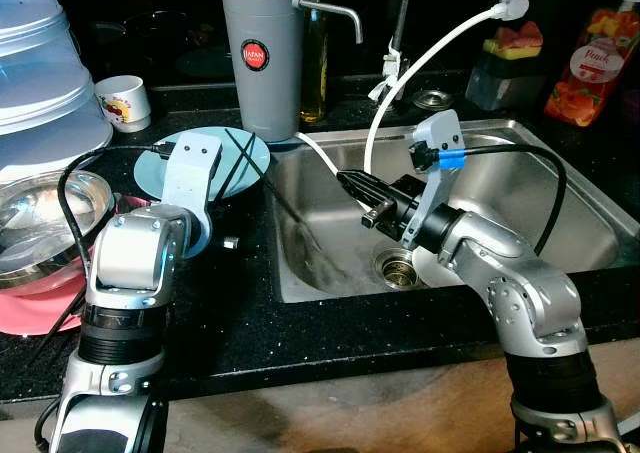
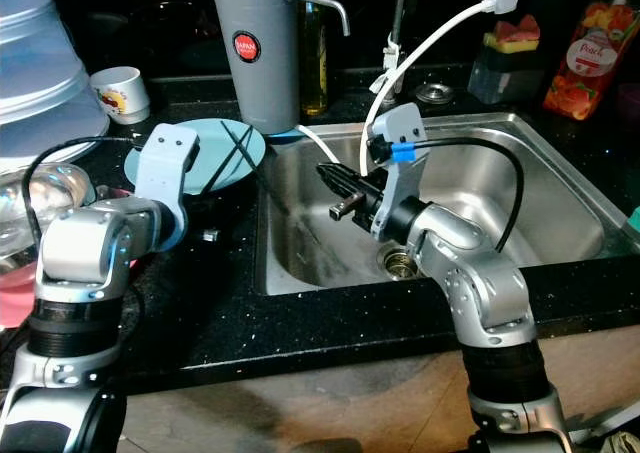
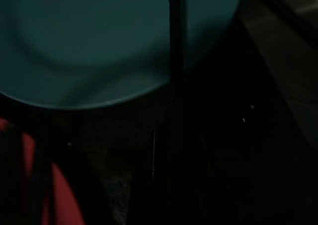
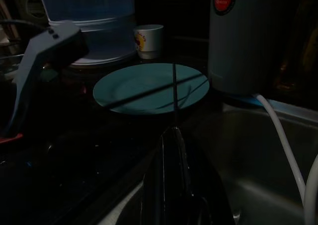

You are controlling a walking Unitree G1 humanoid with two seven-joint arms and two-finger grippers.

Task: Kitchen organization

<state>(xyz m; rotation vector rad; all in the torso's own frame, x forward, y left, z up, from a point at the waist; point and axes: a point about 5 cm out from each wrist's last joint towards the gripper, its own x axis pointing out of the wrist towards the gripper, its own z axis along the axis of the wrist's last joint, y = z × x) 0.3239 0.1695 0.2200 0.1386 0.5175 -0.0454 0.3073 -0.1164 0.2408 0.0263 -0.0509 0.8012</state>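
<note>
Left eye view showed the right gripper [image 1: 352, 183] over the sink [image 1: 560, 188], its fingers pressed together on nothing, pointing toward the blue plate [image 1: 245, 145]. Two chopsticks [image 1: 237, 163] lay across that plate on the black counter [image 1: 250, 323]. The left gripper [image 2: 205, 188] hovered beside the plate; whether it was open, I could not tell.
</note>
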